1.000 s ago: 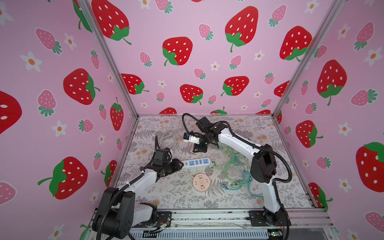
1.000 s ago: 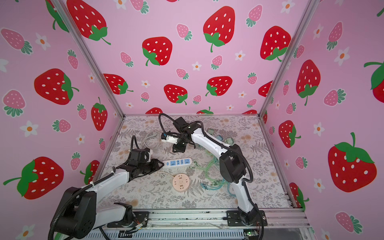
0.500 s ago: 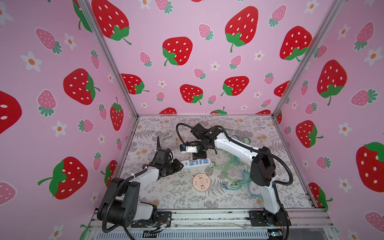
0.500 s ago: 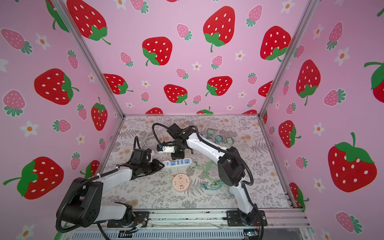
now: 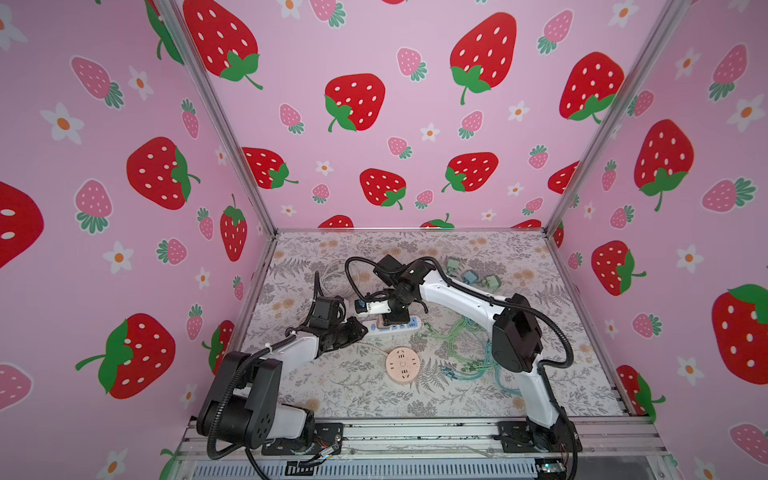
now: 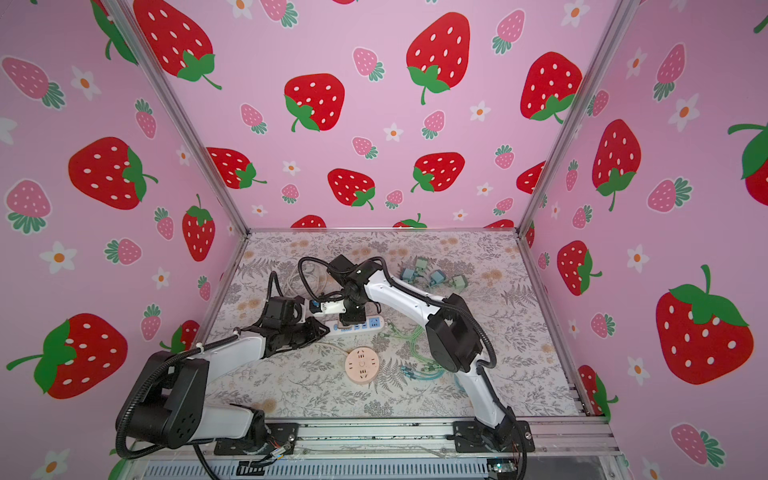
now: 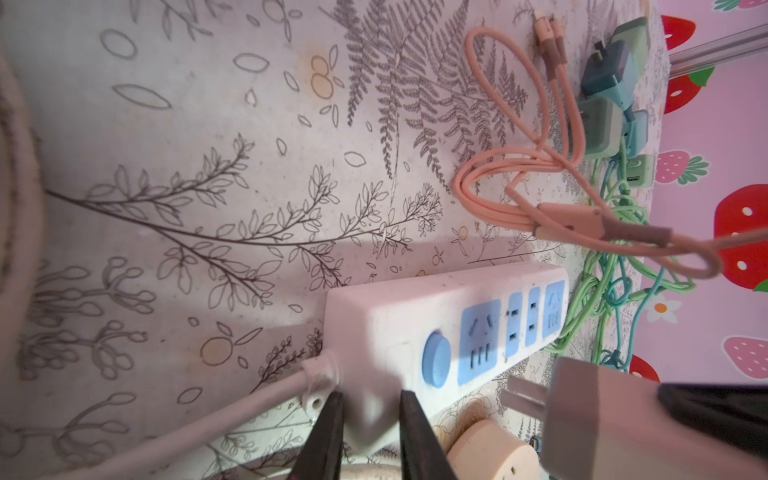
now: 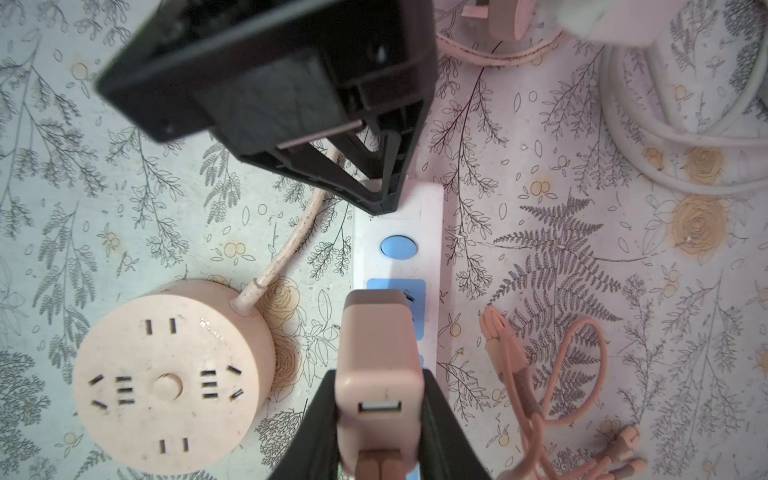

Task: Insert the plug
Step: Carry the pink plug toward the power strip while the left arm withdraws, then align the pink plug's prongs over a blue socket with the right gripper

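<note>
My left gripper (image 7: 370, 419) has just closed on the cord end of the strip (image 7: 415, 307), so it should stay still. My right gripper (image 8: 378, 378) has come down, gripping the plug (image 8: 376, 328). It now hangs just over the blue socket (image 7: 478, 336), pins not in yet. I think I push down next

Robot lab booth, strawberry-print walls (image 5: 415, 37), aluminium frame (image 5: 223, 124)
</note>
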You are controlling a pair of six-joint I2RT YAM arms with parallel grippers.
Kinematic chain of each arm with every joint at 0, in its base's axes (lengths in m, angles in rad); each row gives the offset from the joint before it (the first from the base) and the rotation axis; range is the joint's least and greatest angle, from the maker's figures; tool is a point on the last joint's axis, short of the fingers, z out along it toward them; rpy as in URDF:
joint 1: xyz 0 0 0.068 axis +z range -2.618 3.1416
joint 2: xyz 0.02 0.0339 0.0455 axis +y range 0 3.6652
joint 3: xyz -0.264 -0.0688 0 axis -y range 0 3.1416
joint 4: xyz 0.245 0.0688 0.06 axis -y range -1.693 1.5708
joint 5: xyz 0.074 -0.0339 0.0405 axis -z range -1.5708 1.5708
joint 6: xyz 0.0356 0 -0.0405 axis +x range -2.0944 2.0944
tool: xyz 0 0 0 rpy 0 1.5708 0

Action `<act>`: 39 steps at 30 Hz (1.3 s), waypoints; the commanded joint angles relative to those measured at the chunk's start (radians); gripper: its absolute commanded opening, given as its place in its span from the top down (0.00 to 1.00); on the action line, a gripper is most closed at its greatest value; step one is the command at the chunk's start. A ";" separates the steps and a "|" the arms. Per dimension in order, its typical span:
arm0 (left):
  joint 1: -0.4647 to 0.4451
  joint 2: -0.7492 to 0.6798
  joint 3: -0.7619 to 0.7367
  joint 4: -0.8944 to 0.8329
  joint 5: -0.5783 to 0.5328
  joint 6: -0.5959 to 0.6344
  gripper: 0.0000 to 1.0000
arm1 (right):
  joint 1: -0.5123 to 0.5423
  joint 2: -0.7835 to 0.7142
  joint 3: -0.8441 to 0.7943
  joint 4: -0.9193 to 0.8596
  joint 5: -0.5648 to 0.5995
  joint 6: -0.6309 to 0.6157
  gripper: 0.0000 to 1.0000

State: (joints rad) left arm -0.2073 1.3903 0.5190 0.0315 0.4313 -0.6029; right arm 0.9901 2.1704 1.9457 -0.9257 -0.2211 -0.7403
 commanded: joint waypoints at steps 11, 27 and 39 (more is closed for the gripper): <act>0.005 0.026 0.016 -0.001 -0.011 0.043 0.75 | 0.005 0.033 0.030 -0.030 0.001 -0.044 0.95; 0.009 0.028 0.017 -0.002 -0.011 0.061 0.76 | 0.006 0.065 0.020 -0.018 0.058 -0.045 0.95; 0.022 0.042 0.025 -0.008 -0.011 0.073 0.76 | 0.007 0.016 -0.027 -0.012 0.067 -0.048 0.95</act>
State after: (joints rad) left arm -0.1932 1.4075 0.5232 0.0494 0.4530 -0.5453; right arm 0.9913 2.1960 1.9507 -0.9031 -0.1650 -0.7612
